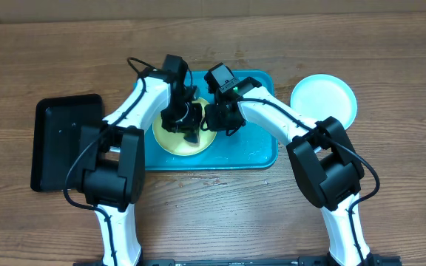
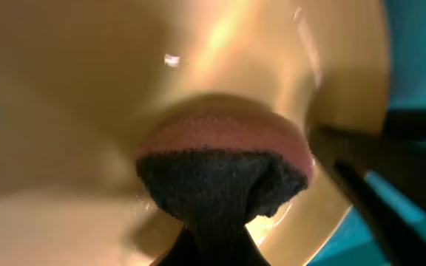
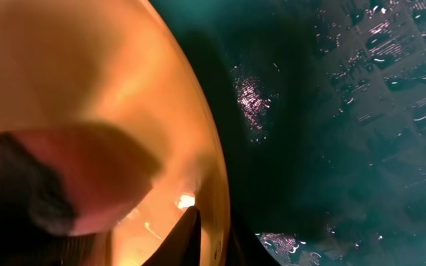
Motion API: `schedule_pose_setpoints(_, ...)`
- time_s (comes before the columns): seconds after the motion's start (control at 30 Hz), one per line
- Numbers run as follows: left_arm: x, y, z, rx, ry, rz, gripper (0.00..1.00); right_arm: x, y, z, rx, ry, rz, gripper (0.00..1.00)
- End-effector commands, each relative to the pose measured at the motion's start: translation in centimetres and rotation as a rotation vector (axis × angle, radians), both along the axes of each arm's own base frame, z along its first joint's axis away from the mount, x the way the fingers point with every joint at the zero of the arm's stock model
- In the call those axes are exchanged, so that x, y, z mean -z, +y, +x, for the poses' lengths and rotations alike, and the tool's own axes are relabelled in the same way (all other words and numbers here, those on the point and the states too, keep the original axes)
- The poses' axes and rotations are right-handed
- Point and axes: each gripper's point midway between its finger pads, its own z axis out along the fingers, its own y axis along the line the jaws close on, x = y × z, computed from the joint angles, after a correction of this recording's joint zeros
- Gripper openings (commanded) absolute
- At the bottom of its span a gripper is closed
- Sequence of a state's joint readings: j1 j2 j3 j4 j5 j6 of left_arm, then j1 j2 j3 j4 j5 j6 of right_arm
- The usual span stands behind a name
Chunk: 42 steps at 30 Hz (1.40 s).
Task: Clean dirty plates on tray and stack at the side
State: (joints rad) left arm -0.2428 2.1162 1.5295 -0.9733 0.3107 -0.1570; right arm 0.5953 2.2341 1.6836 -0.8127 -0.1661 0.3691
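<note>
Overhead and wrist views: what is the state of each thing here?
Yellow-green plate: on the teal tray, under the sponge.
Teal tray: wet, with droplets.
Sponge: pressed on the yellow-green plate.
Left pincer: shut on the sponge.
Right pincer: slightly open at the yellow-green plate's rim.
Light blue plate: flat on the table, right of the tray.
Black tray: on the table, left of the tray.

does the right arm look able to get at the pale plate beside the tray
Likely yes: the pale plate lies uncovered on that arm's side of the tray. But the right claw is at the yellow-green plate's rim and must move away first.
</note>
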Motion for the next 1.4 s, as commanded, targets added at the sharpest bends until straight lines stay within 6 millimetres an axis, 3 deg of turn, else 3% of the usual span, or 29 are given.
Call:
schedule_pose_setpoints(0.0, 0.6, 4.2, 0.5, 0.004, -0.041, 0.220, 0.04, 0.0, -0.3, 0.7, 0.012, -0.013, -0.010, 0.14)
schedule_pose_setpoints(0.1, 0.3, 8.6, 1.7, -0.148, -0.092, 0.459, 0.04, 0.0, -0.3, 0.7, 0.011, -0.014, -0.009, 0.14)
schedule_pose_setpoints(0.17, -0.3, 10.3, 2.5, -0.193, -0.130, 0.552, 0.04, 0.0, -0.3, 0.7, 0.011, -0.013, -0.010, 0.14)
schedule_pose_setpoints(0.23, -1.3, 11.5, 3.5, -0.211, -0.174, 0.617, 0.04, 0.0, -0.3, 0.7, 0.012, -0.014, -0.010, 0.14)
schedule_pose_setpoints(0.37, -2.5, 11.4, 4.8, -0.224, -0.218, 0.614, 0.04, 0.0, -0.3, 0.8, 0.009, -0.019, -0.008, 0.14)
schedule_pose_setpoints(0.5, -3.1, 9.5, 5.8, -0.257, -0.229, 0.506, 0.04, -0.1, -0.2, 0.9, 0.009, -0.024, -0.004, 0.14)
schedule_pose_setpoints(0.63, -2.6, 4.2, 5.2, -0.230, -0.155, 0.205, 0.04, -0.1, -0.1, 1.0, 0.009, -0.026, -0.003, 0.13)
schedule_pose_setpoints(0.73, -2.4, 1.5, 4.5, -0.204, -0.115, 0.076, 0.04, -0.1, -0.1, 1.0, 0.009, -0.028, -0.002, 0.14)
schedule_pose_setpoints(0.97, 0.1, 0.5, 1.7, -0.165, -0.050, 0.089, 0.04, -0.1, -0.1, 1.0, 0.009, -0.026, -0.003, 0.14)
schedule_pose_setpoints(1.07, 1.2, 1.4, 1.1, -0.169, -0.045, 0.130, 0.04, -0.1, -0.2, 0.9, 0.009, -0.024, -0.005, 0.14)
schedule_pose_setpoints(1.17, 1.8, 5.0, 1.4, -0.189, -0.082, 0.303, 0.04, 0.0, -0.3, 0.8, 0.009, -0.019, -0.011, 0.13)
schedule_pose_setpoints(1.27, 1.2, 8.8, 2.1, -0.207, -0.136, 0.497, 0.04, 0.1, -0.6, 0.8, 0.013, -0.020, -0.025, 0.13)
schedule_pose_setpoints(1.37, 0.0, 10.8, 2.9, -0.224, -0.164, 0.582, 0.04, 0.1, -0.7, 0.8, 0.014, -0.023, -0.030, 0.13)
